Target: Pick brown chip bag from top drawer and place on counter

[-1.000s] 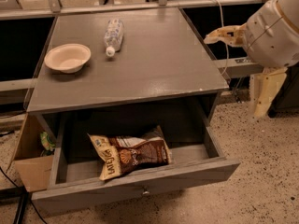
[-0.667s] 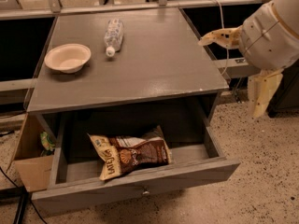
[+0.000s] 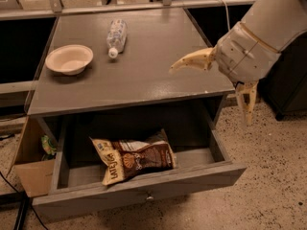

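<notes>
Crinkle and lightness are to be expected of the bag (image 3: 136,159): thin foil, mostly air, soft under pressure, with brittle chips inside that could be crushed by a hard squeeze. The skin is judged slippery, so a hold is best taken on the puffed brown middle or on the raised, rumpled upper edge, not on the flat tan end, where little would be caught. The bag is seen lying flat in the drawer (image 3: 144,188), close to the front panel, below and left of the gripper (image 3: 211,96) and well apart from it.

The gripper is held in the air at the right front corner of the counter (image 3: 158,75), above the drawer's right side. It is spread wide: one finger (image 3: 192,61) is pointed left over the counter edge, the other (image 3: 248,102) is hung downward beside the cabinet. Nothing is gripped and nothing appears to be touched.

Farther left of the gripper, on the counter, a bowl (image 3: 69,59) and a bottle (image 3: 116,35) lying on its side are seen. Beyond the drawer's far-left side, a box (image 3: 29,171) with a green packet (image 3: 48,145) in it is stood on the floor.
</notes>
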{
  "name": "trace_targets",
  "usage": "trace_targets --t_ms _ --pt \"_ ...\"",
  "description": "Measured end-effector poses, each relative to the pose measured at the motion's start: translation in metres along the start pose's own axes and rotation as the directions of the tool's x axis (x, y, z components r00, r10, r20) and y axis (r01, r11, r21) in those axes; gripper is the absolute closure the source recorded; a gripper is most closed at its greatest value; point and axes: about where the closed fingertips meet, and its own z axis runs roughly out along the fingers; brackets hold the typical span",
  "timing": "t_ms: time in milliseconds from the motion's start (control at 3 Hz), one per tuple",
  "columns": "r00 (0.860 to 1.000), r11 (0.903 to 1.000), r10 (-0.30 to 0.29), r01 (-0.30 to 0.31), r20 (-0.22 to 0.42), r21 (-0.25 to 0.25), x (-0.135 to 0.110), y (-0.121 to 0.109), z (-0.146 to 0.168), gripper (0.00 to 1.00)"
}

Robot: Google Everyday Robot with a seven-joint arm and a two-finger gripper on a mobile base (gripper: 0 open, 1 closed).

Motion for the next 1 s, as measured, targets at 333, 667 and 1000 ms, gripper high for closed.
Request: trace_targets --t_ms 333,667,1000 --pt "0.997 0.9971 -0.075 0.075 -0.003 0.001 -0.001 0.0 0.0 0.0" --pt "0.992 0.991 -0.13 0.13 0.009 -0.034 -0.009 -0.005 0.007 0.0" --pt "0.957 0.9533 -0.29 0.289 0.0 -0.088 -0.027 -0.009 0.022 0.0"
